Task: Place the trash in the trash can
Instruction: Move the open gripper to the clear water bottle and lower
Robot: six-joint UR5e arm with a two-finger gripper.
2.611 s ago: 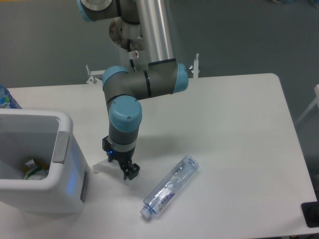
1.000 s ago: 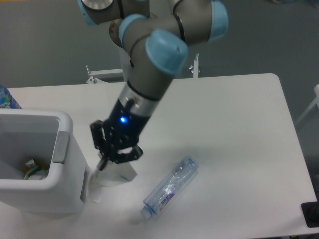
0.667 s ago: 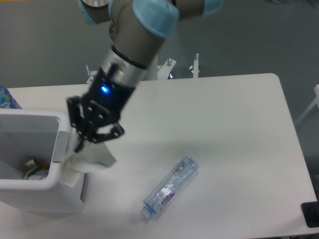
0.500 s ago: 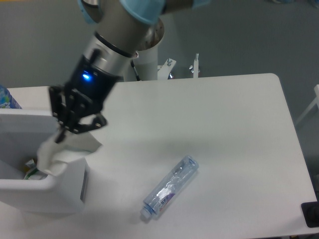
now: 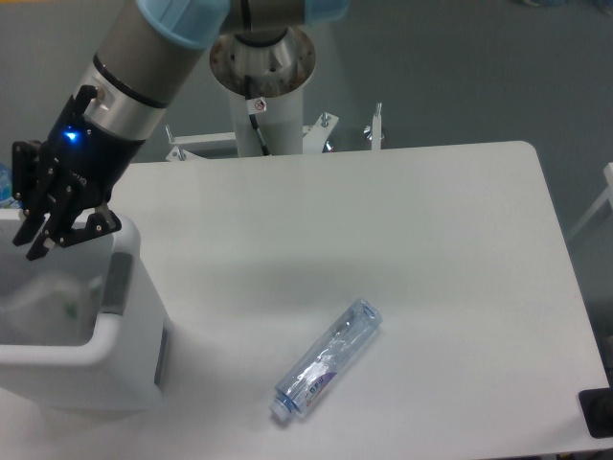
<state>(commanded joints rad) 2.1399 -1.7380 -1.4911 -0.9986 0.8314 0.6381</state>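
Observation:
The white trash can (image 5: 132, 369) stands at the table's front left, with a grey panel (image 5: 119, 280) on its right wall. My gripper (image 5: 65, 236) hangs over the can's opening, its jaws spread and nothing between them. Below it, inside the can, a blurred pale shape is the thin white scrap (image 5: 46, 295), free of the fingers. The clear plastic bottle (image 5: 327, 359) with a purple-white label lies on the table to the right of the can, cap toward the front edge, well away from the gripper.
The arm's base column (image 5: 263, 91) rises behind the table's back edge, with metal brackets (image 5: 375, 129) beside it. A black object (image 5: 596, 412) sits off the front right corner. A bit of something blue (image 5: 4, 187) shows at the far left edge.
The gripper lifted the thin white scrap from the table, carried it up and left over the can, then opened; the scrap has dropped into the can. The bottle has not moved.

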